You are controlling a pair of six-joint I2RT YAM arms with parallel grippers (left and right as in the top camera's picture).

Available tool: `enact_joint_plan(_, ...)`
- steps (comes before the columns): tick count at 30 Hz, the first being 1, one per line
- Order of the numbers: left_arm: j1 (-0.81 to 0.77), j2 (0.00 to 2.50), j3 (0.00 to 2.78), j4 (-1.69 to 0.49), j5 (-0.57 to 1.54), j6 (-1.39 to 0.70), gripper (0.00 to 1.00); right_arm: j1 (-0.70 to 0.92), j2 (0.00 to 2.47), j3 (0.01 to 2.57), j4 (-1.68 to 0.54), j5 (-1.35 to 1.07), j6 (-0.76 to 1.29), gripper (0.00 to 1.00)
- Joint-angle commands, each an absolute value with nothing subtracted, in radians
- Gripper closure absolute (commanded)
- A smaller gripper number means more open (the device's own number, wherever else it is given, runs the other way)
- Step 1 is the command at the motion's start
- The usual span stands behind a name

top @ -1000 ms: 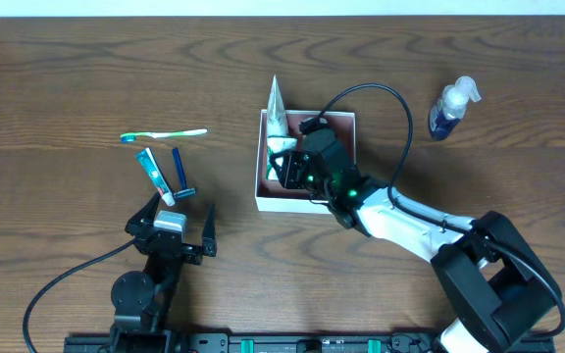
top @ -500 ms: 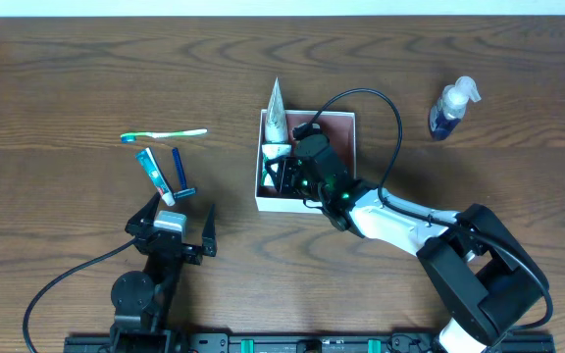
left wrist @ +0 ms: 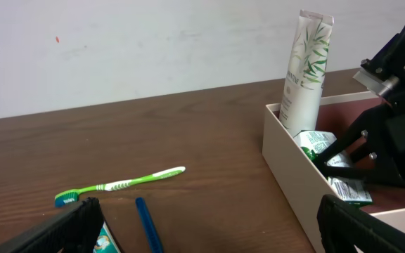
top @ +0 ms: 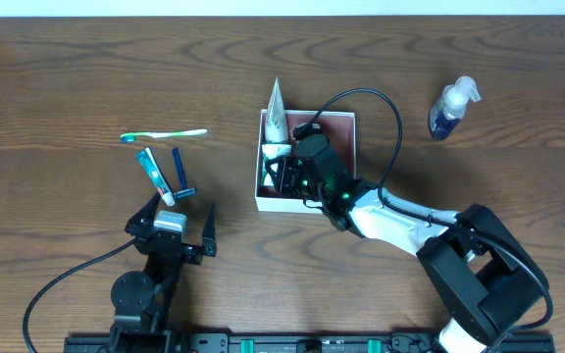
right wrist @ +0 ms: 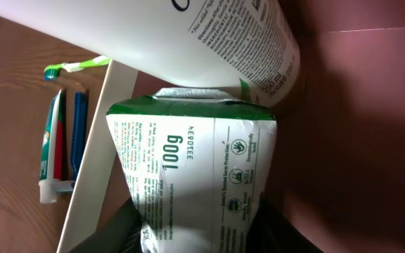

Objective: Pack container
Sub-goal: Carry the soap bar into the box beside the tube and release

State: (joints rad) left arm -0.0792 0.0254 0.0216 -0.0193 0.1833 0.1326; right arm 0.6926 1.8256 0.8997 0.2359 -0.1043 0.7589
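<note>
I am watching the container (top: pixel 275 204) sitting near the middle of the table (top: pixel 67 78), slightly to the right, with its pinkish-brown floor showing bare at the far right corner. A tall white tube (top: pixel 275 110) is standing in its far left corner, leaning against the left wall with its crimped end poking up past the rim.

The right gripper (right wrist: pixel 195 228) is reaching into the left half of the box, and its two dark fingers (right wrist: pixel 118 232) are opening on either side of a green-and-white packet (right wrist: pixel 188 169). The packet is lying along the left wall, and its far end is pressing against the base of the tube. The arm's black cable is arching over the right side of the box.

The left gripper (top: pixel 184 205) is hanging near the table's near left side with its jaws spread wide and nothing between them. Just beyond it, a small toothpaste tube (top: pixel 155 176) and a blue razor (top: pixel 179 171) are lying side by side, and a green-and-white toothbrush (top: pixel 165 134) is lying crosswise a little farther away. All three are well to the left of the box.

A blue pump bottle (top: pixel 449 113) is standing far right, apart from everything else.
</note>
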Motion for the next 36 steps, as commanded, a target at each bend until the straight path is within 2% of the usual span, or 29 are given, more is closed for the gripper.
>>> enact_joint_plan(1,-0.074,0.026,0.004,-0.052,0.194,0.146,0.02,0.699,1.826,0.903,0.243,-0.105,0.77,0.63)
enact_joint_plan(11,-0.074,0.026,0.004,-0.052,0.194,0.146,0.02,0.699,1.826,0.903,0.243,-0.105,0.77,0.59)
enact_joint_plan(15,-0.074,0.026,0.004,-0.052,0.194,0.146,0.02,0.699,1.826,0.903,0.243,-0.105,0.77,0.53)
enact_joint_plan(23,-0.074,0.026,0.004,-0.052,0.194,0.146,0.02,0.699,1.826,0.903,0.243,-0.105,0.77,0.52)
enact_joint_plan(30,-0.074,0.026,0.004,-0.052,0.194,0.146,0.02,0.694,1.82,0.908,0.251,-0.113,0.768,0.56)
enact_joint_plan(36,-0.074,0.026,0.004,-0.052,0.194,0.145,0.02,0.64,1.725,0.967,0.081,-0.121,0.69,0.52)
